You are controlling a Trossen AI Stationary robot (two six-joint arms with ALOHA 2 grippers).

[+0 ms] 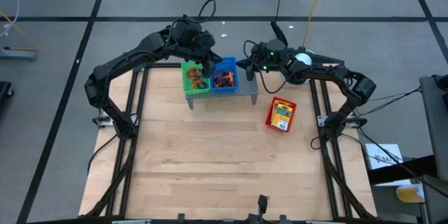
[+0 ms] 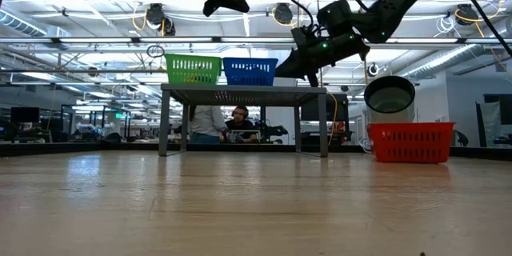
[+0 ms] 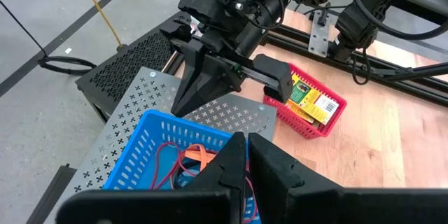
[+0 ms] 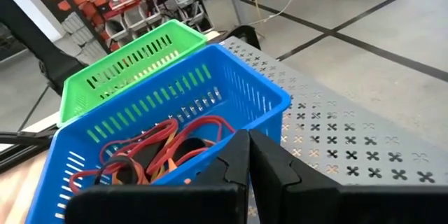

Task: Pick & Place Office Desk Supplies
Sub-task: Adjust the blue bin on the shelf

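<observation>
I have both arms up at the far end of the tabletop [image 1: 210, 154], over the grey perforated shelf [image 1: 241, 96] that carries 2 trays side by side.

The left gripper [image 1: 208, 61] hangs above the seam between the green tray [image 1: 187, 77] and the blue tray [image 1: 229, 66]. Its fingers [image 3: 276, 164] are pressed almost together, and I see nothing pinched between them. In its wrist view the red cords lie inside the blue tray right below the fingertips.

The right gripper [image 1: 245, 65] sits just beside the blue tray's outer side, above the bare part of the shelf. Its fingers [image 4: 269, 161] are pressed together and hold nothing. Its wrist view looks into the blue tray, where the red cords lie in a tangled heap with some dark pieces I cannot make out.

Small orange and other coloured bits sit in the green tray; I cannot tell what they are.

The red tray [image 1: 269, 119] stands on the tabletop, apart from the shelf on the right arm's side, with a yellow packet [image 1: 282, 115] with green and black print lying in it.

In the low view a person [image 2: 238, 120] shows in the room beyond the shelf.
</observation>
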